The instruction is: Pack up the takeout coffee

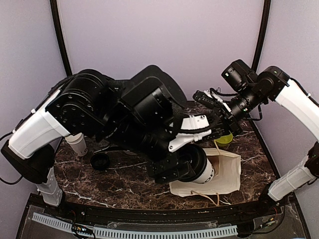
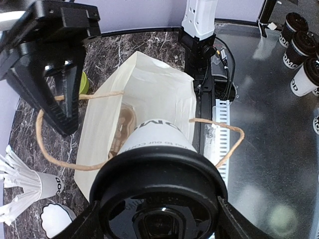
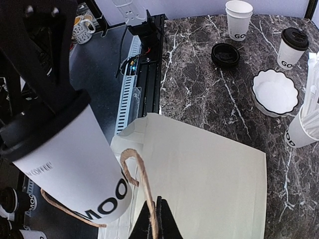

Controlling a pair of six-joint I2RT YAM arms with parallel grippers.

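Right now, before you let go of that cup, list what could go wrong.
1. The left pincer holds the lidded cup steeply tilted at the mouth of the paper bag. If the cup is full, its lid could leak or pop.
2. The right pincer grips only one twine handle. If it slips, the mouth may sag shut.
3. The other handle loop lies beside the cup and might snag it.

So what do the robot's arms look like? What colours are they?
The left arm and right arm are chunky and black at the rounded joints, with smooth white shells on the long parts. The left gripper and right gripper are black, each with two fingers. Thin black cables loop by the right wrist.
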